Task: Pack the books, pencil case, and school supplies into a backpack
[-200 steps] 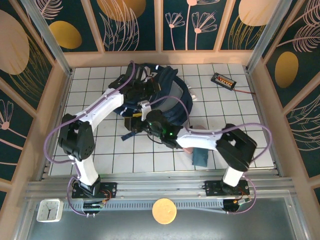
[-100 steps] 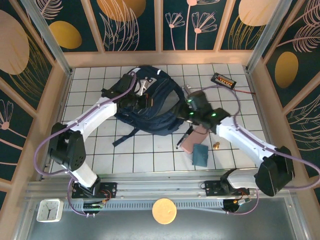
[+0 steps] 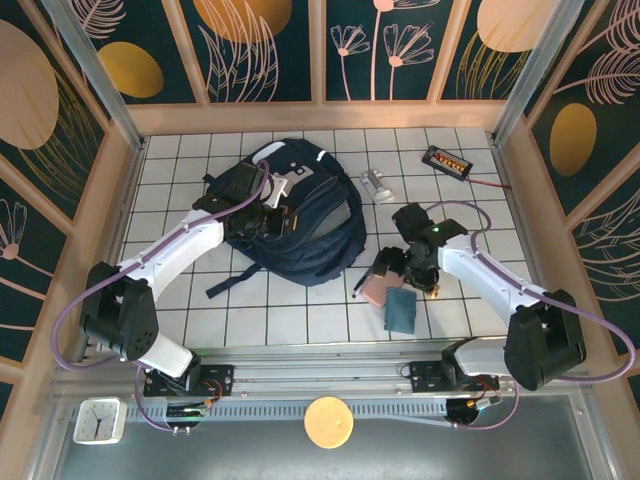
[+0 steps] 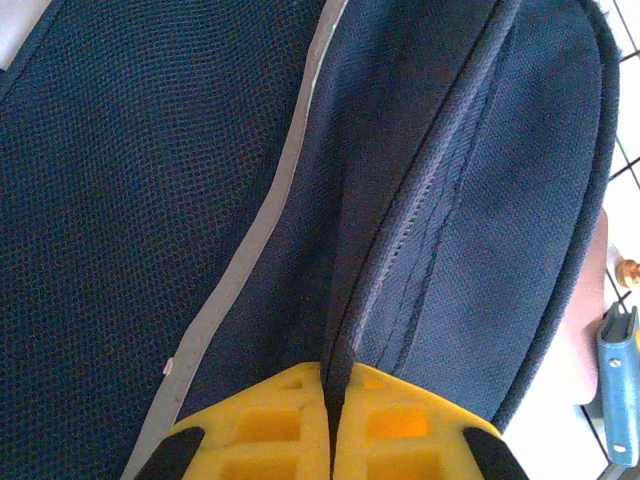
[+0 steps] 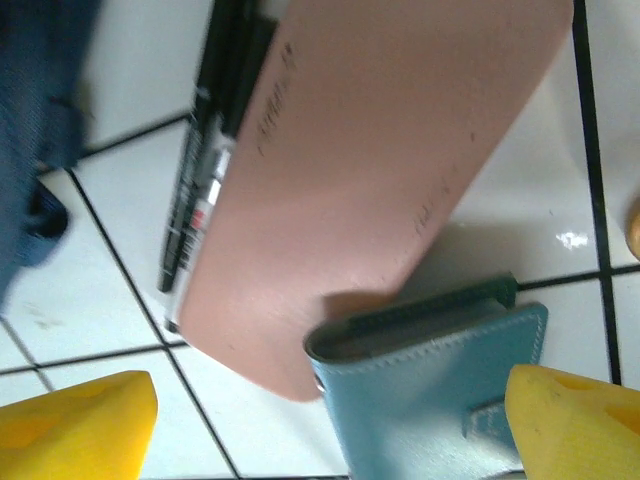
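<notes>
The top camera looked down from above and behind the arm bases over the whole tiled table [image 3: 180,160]. The left wrist camera sat close against the backpack [image 4: 150,200] fabric. The right one faced down just above the pencil case [image 5: 370,180] and teal item [image 5: 430,400], all three also lying in the overhead view.

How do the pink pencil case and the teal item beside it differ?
The pencil case is pale pink; the teal item is blue-green. The pencil case is oblong and longer; the teal item squarish. A black pen lies along the pencil case, not the teal item. Both lie flat on the table.
</notes>
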Robot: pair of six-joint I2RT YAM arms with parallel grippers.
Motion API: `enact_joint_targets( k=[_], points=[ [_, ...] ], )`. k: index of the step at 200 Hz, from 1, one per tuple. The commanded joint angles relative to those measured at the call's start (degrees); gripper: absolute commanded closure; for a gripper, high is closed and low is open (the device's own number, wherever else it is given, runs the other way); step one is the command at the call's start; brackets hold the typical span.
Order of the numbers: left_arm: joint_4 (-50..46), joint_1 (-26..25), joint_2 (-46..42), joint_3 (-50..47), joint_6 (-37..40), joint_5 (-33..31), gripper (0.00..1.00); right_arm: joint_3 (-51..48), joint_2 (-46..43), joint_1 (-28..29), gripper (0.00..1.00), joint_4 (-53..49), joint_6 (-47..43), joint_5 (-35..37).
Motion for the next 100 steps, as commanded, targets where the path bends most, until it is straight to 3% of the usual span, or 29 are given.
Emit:
enact_joint_targets(
  k=[1,39,100],
  points=[
    [1.2,0.3,-1.9,-0.8,-0.2,-0.5,1.0,-2.5,0.8,4.4,0.09,-4.7,1.2,5.3],
    [1.0,0.3,-2.0,-1.1,1.2,-0.5,1.0,-6.8,4.1,11.2,0.09,-1.0,4.5,7.4],
    [0.3,0.3,-2.6,-1.1,2.1,-0.3,1.0,-9.4,8.1,12.2,0.15,3.2,4.6,9.1]
  ],
)
